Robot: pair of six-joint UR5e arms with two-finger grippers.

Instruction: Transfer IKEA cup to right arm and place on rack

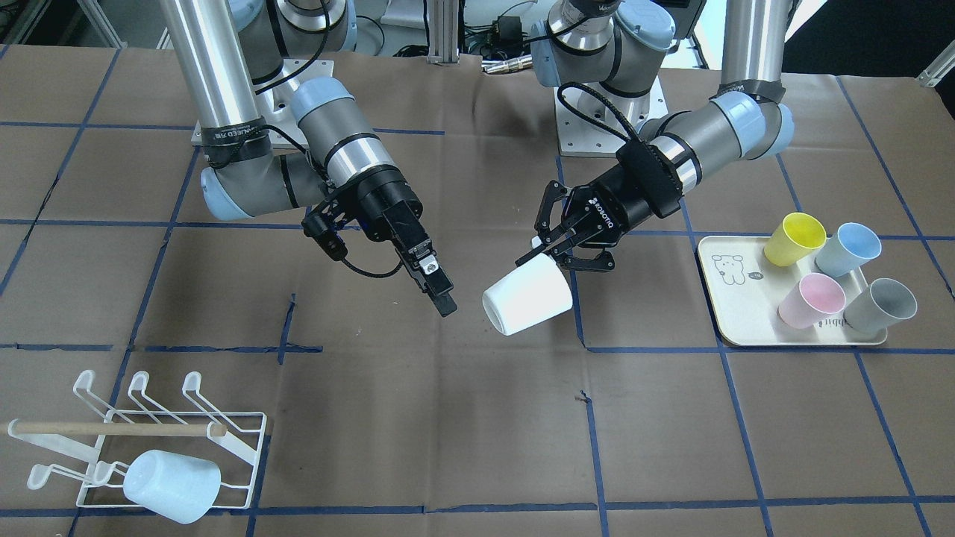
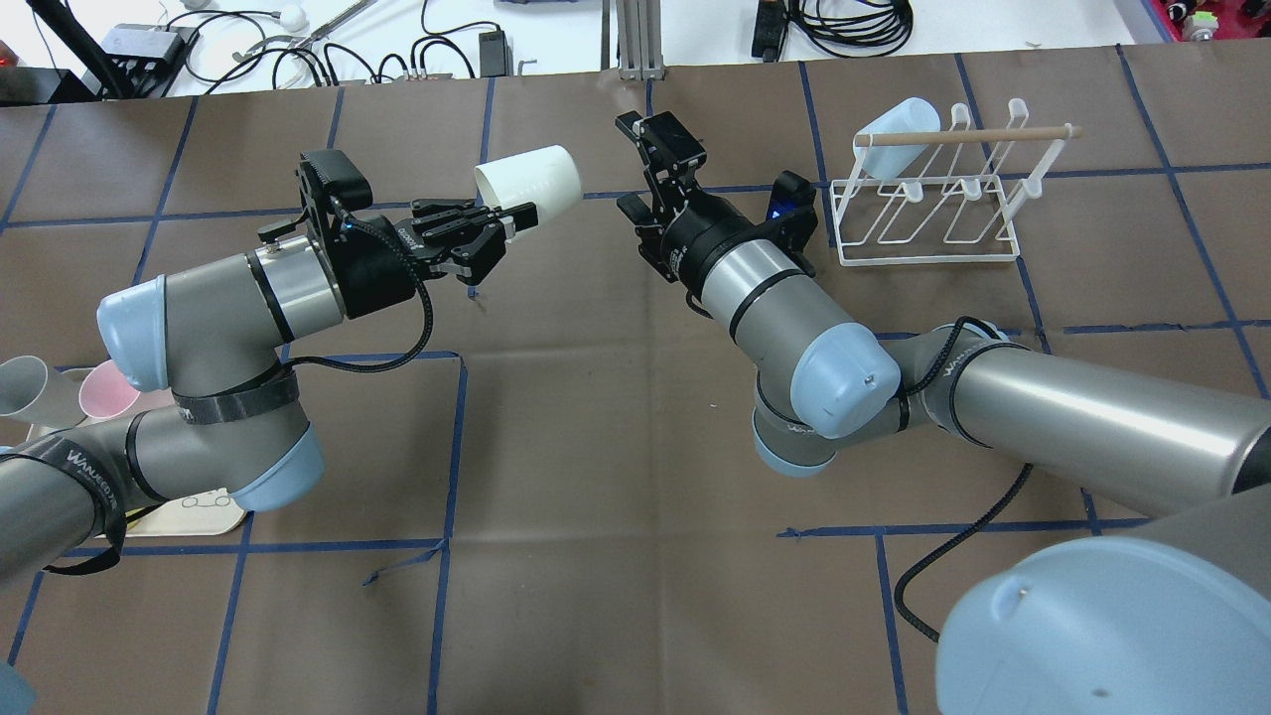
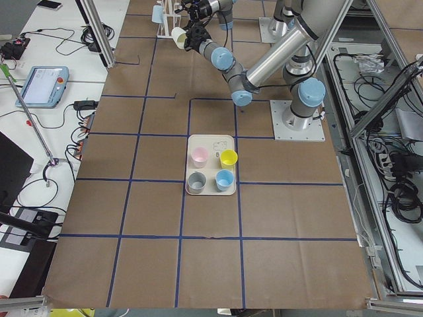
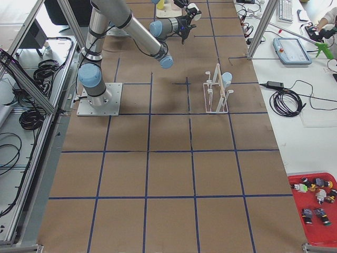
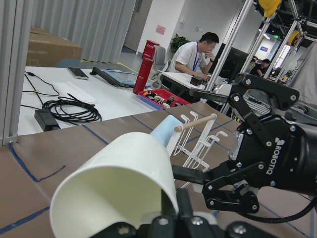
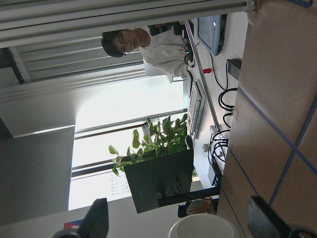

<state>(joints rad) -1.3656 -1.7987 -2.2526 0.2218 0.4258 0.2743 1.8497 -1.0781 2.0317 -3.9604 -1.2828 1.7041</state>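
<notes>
Front-facing view: the left claw (image 1: 541, 253) is clenched on the white cup (image 1: 528, 297), gripping the end nearest its wrist. The cup hangs tilted above the counter (image 1: 418, 418). Its narrow end is turned toward the right claw (image 1: 442, 297), which sits just beside it, not touching. The rack (image 1: 216, 432) stands at the view's lower left, well apart from both claws, with a pale blue cup (image 1: 173, 485) on one prong. At the view's right a cream tray (image 1: 735, 306) carries a yellow cup (image 1: 794, 239), a blue cup (image 1: 847, 250), a pink cup (image 1: 812, 300) and a grey cup (image 1: 880, 306).

Overhead: I read the right claw as spread wide, with nothing between its fingers. There is a gap between it and the white cup.

Side views: both claws are far off and small, and I cannot judge them from here.

Left wrist: the white cup fills the lower frame and the right claw is just beyond it. The rack and its wooden dowel (image 5: 195, 121) are behind. A person (image 5: 195, 52) sits at a desk in the background.

Right wrist: the fingers (image 6: 96, 218) stand wide apart at the frame's lower corners. A white rim low between them is probably the white cup.
</notes>
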